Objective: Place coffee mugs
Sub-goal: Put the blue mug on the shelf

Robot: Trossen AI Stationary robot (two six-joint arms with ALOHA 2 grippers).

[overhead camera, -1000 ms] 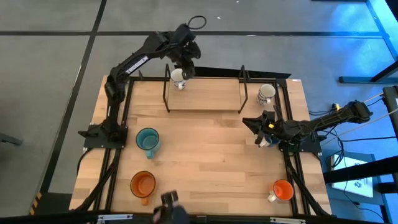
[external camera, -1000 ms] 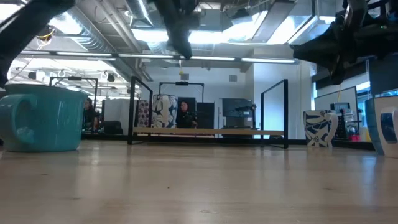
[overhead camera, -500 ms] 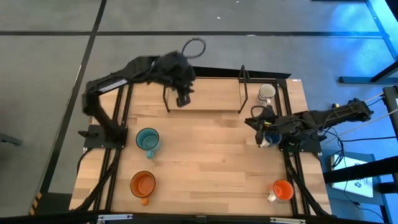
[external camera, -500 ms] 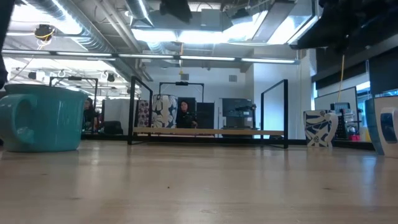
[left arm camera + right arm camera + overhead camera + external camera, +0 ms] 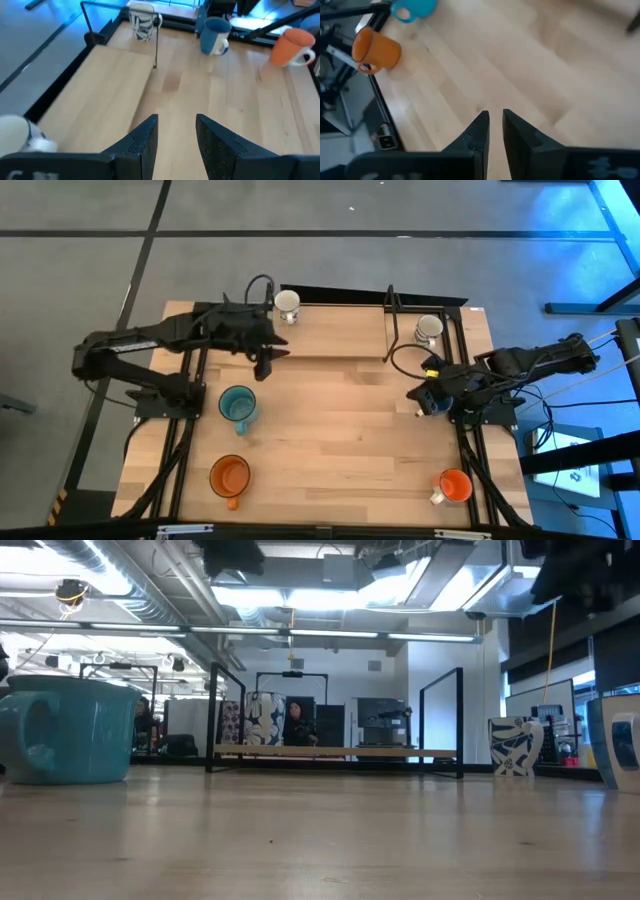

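On the wooden surface (image 5: 330, 420), the left end effector (image 5: 265, 365) is held open and empty above the back left, the right end effector (image 5: 418, 400) nearly closed and empty at the right edge, with six coffee mugs (image 5: 238, 406) spread around the edges.

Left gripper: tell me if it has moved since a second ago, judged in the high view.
Yes. The left gripper has left the white mug on the rack's shelf and pulled back toward the teal mug, empty and open.
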